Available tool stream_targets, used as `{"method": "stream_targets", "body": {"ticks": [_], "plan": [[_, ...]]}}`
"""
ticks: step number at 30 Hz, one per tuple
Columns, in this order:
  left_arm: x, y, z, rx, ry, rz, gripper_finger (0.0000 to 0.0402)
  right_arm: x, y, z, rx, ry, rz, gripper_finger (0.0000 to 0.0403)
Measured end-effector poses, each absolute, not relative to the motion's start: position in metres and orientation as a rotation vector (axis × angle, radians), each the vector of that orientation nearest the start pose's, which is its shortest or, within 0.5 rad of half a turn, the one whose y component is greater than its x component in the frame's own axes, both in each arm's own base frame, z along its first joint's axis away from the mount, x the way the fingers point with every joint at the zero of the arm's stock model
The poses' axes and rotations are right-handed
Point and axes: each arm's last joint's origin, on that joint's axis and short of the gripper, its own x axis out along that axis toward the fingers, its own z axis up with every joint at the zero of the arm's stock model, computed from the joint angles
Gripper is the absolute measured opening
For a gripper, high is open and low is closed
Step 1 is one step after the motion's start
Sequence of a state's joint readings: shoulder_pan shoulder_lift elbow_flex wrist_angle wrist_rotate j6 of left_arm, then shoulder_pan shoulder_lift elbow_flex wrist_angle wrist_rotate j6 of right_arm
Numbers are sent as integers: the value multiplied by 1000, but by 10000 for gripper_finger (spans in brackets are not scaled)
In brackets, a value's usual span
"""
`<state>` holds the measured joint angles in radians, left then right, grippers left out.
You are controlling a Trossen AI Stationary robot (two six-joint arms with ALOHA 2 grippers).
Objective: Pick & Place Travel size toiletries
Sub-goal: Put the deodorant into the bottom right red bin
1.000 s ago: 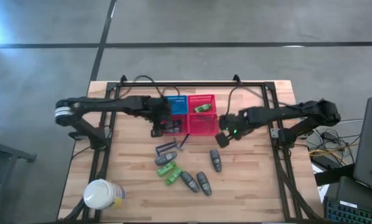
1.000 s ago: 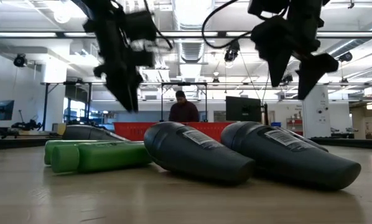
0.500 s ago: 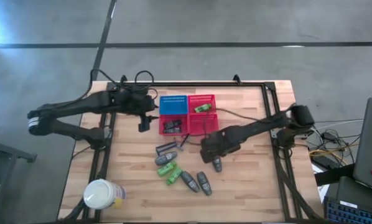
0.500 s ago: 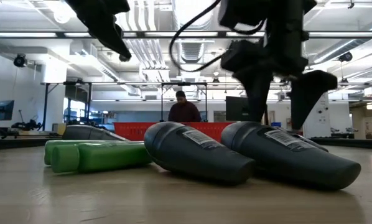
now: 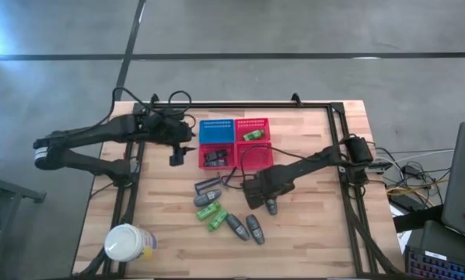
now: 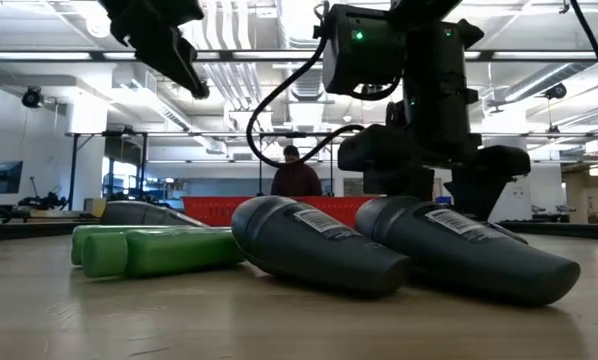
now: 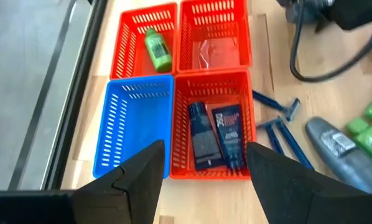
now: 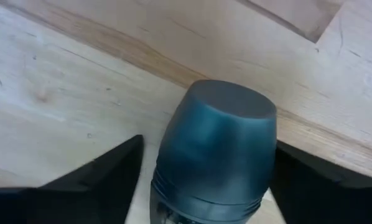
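On the wood table lie several travel size toiletries: grey rounded bottles (image 5: 254,228), green tubes (image 5: 212,215) and, in the near red basket (image 5: 234,165), flat black ones (image 7: 216,134). One green bottle (image 7: 157,50) lies in a far red basket. My right gripper (image 8: 204,180) points down, open, with a finger on each side of one lying grey bottle (image 8: 214,149) (image 5: 270,205). My left gripper (image 7: 201,186) (image 5: 176,158) hangs open and bare, high over the table left of the baskets. My right gripper comes at the grey bottle from above, across its rounded end (image 8: 217,109), and the bottle lies on the table. A thin strip of wood shows between one finger (image 8: 105,171) and the bottle. The other finger (image 8: 316,177) stands at its side; I cannot tell whether it touches.
A blue basket (image 5: 217,131) stands beside the red ones at the far middle. Blue razors (image 7: 278,123) lie near the baskets. A large white jar (image 5: 127,243) stands at the near left corner. A black frame (image 5: 240,105) rims the table. A person (image 6: 296,175) stands far behind.
My right gripper has swung from beside the red baskets toward the table's near edge and left, and has come down over the single grey bottle. My left gripper has risen and drawn back from the baskets toward the table's left edge, then held still.
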<state>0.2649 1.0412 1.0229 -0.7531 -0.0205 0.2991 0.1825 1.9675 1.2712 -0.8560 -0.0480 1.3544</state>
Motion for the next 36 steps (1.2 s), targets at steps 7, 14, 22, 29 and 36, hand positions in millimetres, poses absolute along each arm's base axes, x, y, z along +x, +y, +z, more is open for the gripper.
{"method": "stream_targets", "body": {"ticks": [7,14,22,29,36], "plan": [[187,52,316,217,843,131,232,342,57,165,927,1361,-778,200],[185,52,320,145,798,181,232,345,6,249,684,1183,-397,200],[185,52,321,-160,751,308,232,353,-82,273,216,1278,-167,221],[185,51,320,-334,737,375,232,368,-104,248,22,1452,42,210],[180,48,305,-400,820,426,232,396,-100,225,-32,1454,106,228]]}}
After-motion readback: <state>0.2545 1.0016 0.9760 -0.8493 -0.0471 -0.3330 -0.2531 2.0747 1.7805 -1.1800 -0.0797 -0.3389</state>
